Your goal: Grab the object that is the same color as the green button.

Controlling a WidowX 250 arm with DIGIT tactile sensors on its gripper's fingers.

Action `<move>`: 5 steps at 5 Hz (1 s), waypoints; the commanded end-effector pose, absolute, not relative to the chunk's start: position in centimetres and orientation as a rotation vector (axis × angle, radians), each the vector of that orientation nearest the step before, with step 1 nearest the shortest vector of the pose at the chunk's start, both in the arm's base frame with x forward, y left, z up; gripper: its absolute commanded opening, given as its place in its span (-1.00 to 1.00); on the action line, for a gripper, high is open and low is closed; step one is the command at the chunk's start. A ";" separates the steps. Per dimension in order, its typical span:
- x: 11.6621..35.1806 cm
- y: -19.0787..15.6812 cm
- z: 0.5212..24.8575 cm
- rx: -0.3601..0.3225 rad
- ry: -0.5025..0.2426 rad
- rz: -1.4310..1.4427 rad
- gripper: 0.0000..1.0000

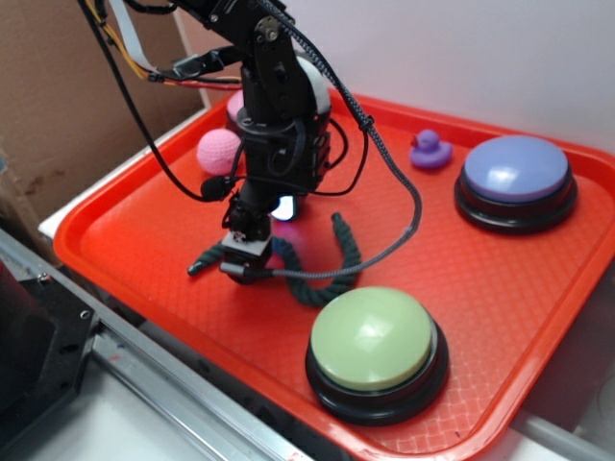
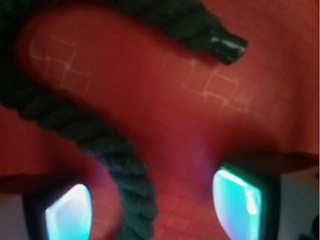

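While the black arm reaches down over the left half of the red tray (image 1: 538, 317), its gripper (image 1: 246, 261) sits low at the tray floor with the dark green rope (image 1: 322, 283) running under it. The wrist view shows the two fingertips (image 2: 67, 212) spread apart, glowing teal at the bottom corners, with the rope (image 2: 100, 142) passing between them, nearer the left one; whether either fingertip touches the rope cannot be told from the blur. The jaws stand spread, not pinching.

The rope lies in a loose U on the tray floor: one end pokes out toward the tray's left edge beside the gripper, the middle bends toward the near edge, and the other end rises back toward the tray's centre. In the wrist view that far end (image 2: 227, 45) looks bound or taped, lying flat and apart from the fingers.

Near the tray's front edge, just beside the rope's bend, stands the pale green domed button (image 1: 373, 338) on its round black base. A purple-blue domed button (image 1: 515, 168) stands at the right far corner, with a small purple duck (image 1: 430, 151) just to its left by the far edge. A pink fuzzy ball (image 1: 218, 151) rests toward the left far corner, partly behind the arm.
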State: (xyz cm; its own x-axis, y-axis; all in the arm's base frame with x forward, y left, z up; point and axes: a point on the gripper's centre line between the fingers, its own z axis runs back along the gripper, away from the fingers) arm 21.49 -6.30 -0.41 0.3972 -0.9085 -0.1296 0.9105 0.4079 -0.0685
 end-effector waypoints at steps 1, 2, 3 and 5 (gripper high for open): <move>21.5 -6.3 -0.4 0.014 0.155 -1.152 -1.00; 21.5 -6.5 -0.1 0.019 0.146 -1.161 1.00; 21.5 -6.4 0.3 0.035 0.140 -1.116 -1.00; 21.5 -6.5 0.7 0.057 0.143 -1.120 -1.00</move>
